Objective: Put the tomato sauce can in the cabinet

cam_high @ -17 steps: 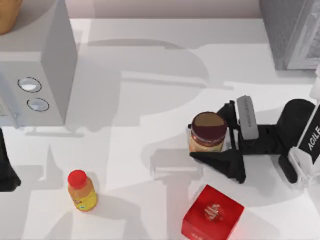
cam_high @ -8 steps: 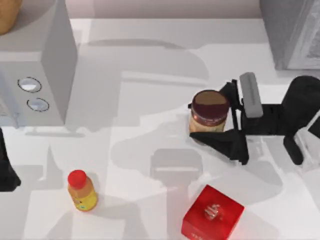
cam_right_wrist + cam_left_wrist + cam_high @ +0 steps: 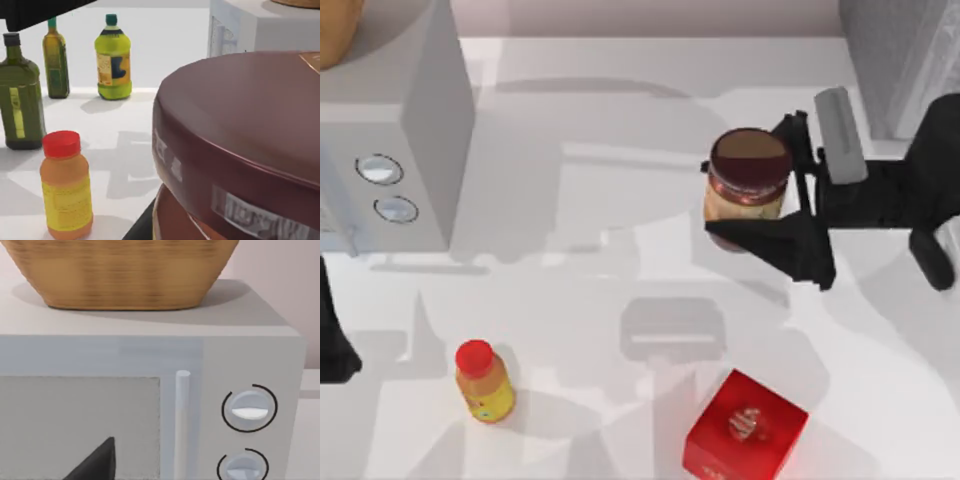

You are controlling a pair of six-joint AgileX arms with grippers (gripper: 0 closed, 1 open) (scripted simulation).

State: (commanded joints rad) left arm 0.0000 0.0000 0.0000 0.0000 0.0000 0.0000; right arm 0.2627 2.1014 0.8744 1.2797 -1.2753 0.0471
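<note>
Now | right gripper (image 3: 760,195) clamps tomato sauce can (image 3: 748,178) aloft | keep it upright, steer level toward cabinet (image 3: 895,60) | left arm parked

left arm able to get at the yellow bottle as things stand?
Probably yes. The left gripper is parked at the table's left edge, and the yellow bottle stands upright on bare table nearby, with nothing between them.

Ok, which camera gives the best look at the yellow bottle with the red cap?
The right wrist view: the yellow bottle stands side-on, cap and label clear. The top view shows it from above, small, near the table's left front.
</note>
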